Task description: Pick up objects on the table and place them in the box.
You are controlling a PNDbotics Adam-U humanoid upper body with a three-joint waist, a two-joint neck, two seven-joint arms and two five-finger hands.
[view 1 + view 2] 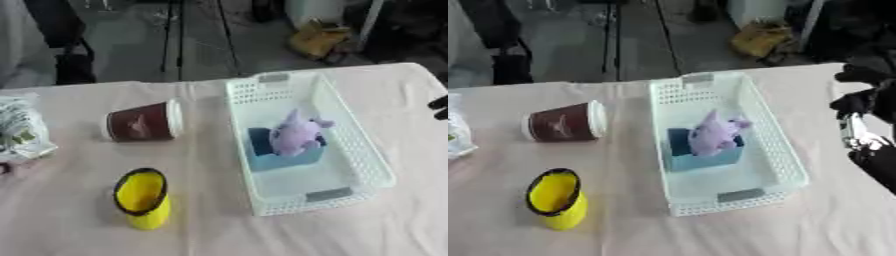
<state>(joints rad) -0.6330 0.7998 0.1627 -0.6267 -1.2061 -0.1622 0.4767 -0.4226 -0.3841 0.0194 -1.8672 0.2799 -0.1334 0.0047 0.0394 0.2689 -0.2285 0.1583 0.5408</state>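
A white perforated box [785, 150] stands at the table's centre right. Inside it a purple plush toy [710, 134] lies on a blue block [702, 159]. A brown paper cup [140, 122] with a white lid lies on its side to the left of the box. Nearer the front, a yellow cup [143, 197] with a black rim stands upright, its mouth facing up. My right hand [866, 100] hovers beside the box's right wall, open and holding nothing; only its dark fingertips [440, 107] show in the left eye view. My left hand is out of sight but for a dark fingertip at the left edge of the left eye view.
A crinkled silver and white bag [19, 131] lies at the table's left edge. The table is covered with a pale pink cloth [79, 225]. Beyond the far edge are a dark floor, stands and a yellowish bundle [317, 39].
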